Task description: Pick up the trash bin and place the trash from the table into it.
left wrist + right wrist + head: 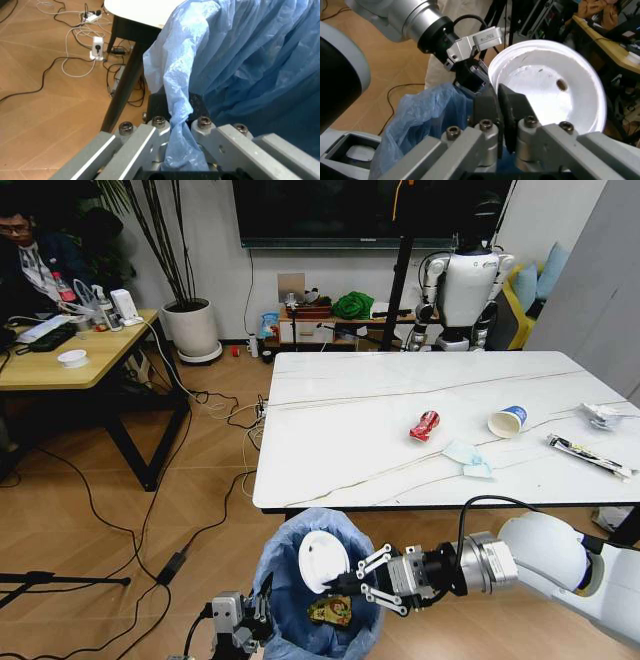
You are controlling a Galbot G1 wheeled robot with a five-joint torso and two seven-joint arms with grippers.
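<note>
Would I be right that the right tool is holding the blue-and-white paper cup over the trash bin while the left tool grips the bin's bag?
Not quite: the right tool holds the white disc, as the head view shows. The paper cup lies on the table. The left tool does grip the trash bin bag.

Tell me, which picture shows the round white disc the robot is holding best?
The right wrist view: the round white plastic disc looms large, pinched at its edge by the right gripper, showing its hollow inside. The head view shows the disc smaller, over the blue-bagged trash bin held by the left gripper. The left wrist view shows bag plastic instead.
</note>
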